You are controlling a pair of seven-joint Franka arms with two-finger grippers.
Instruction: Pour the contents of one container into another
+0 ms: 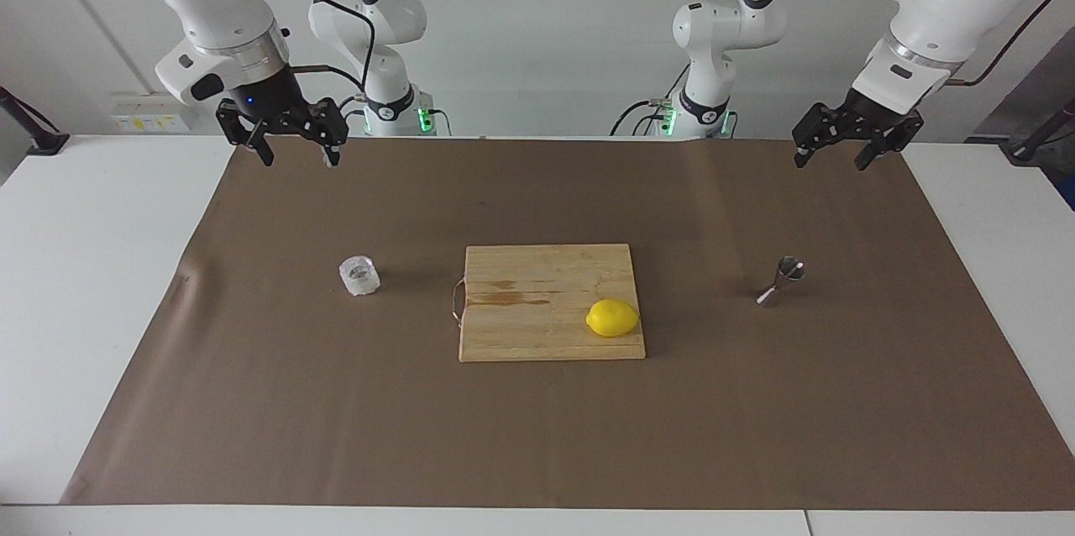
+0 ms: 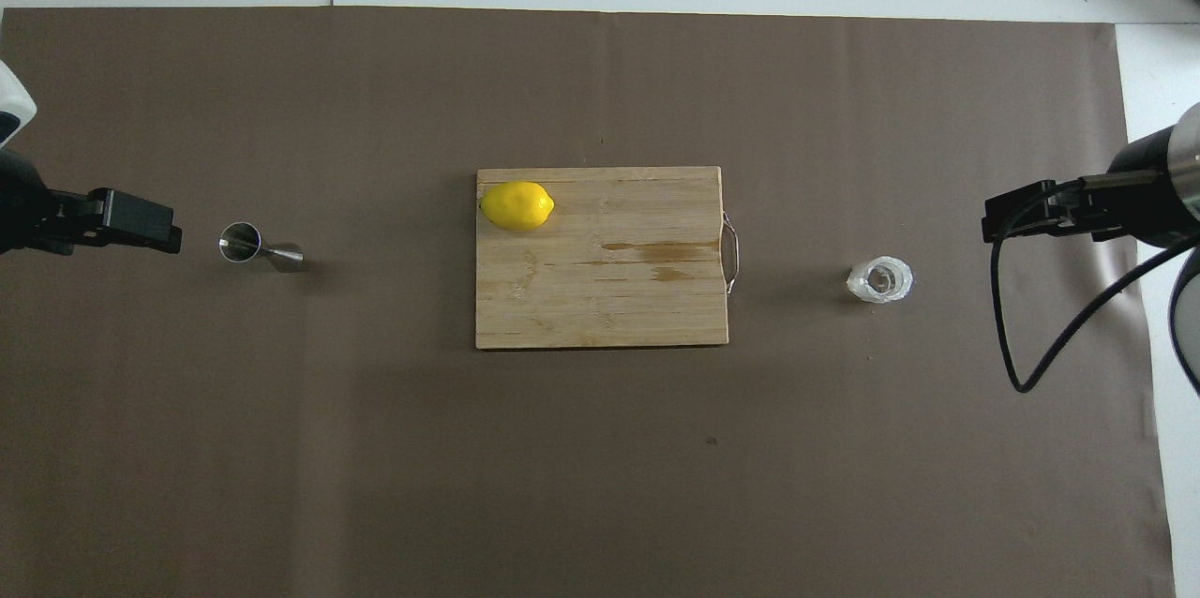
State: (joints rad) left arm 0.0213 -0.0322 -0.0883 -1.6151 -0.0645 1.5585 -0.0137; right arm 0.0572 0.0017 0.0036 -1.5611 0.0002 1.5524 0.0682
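nothing grasped yet: right gripper [image 1: 294, 143] and left gripper [image 1: 848, 148] raised, fingers wide, empty. next: right down onto tumbler [image 1: 359, 275] at board's [image 1: 537, 267] nine o'clock in the facing view, jigger [image 1: 783, 281] at three.

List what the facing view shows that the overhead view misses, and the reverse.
Only the facing view shows the arms' bases and both whole pincers, right and left, raised and open at the robots' edge of the mat.

Only the overhead view looks straight down into the tumbler and the jigger.

Both show the board between the tumbler and the jigger, with the lemon on the board's corner.
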